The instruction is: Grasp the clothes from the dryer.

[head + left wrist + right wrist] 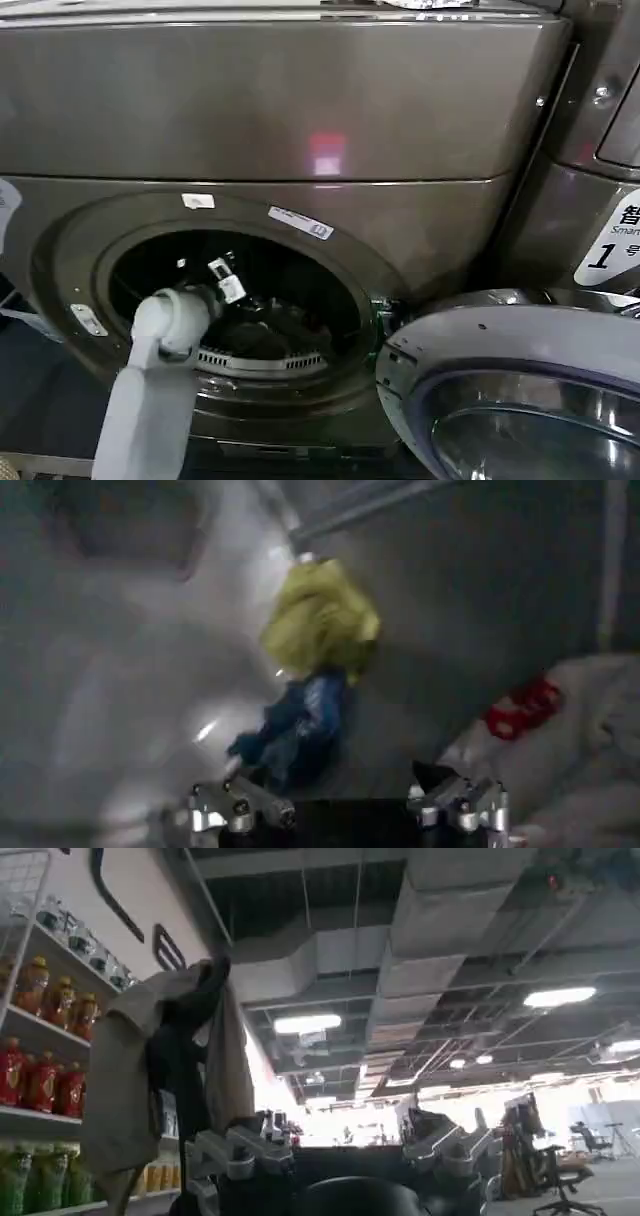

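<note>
Left wrist view: left gripper (345, 805) jaws spread near clothes (310, 670).

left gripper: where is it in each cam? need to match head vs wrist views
Head view: the left gripper is inside the dryer porthole, left of its centre, at the end of the white arm.
Left wrist view: its two fingers sit at the bottom edge, open, just short of the dark blue garment.
Right wrist view: not in it; that is the right gripper, open, facing the room.
Shared landmark: the dryer drum interior, in head and left wrist views.
</note>
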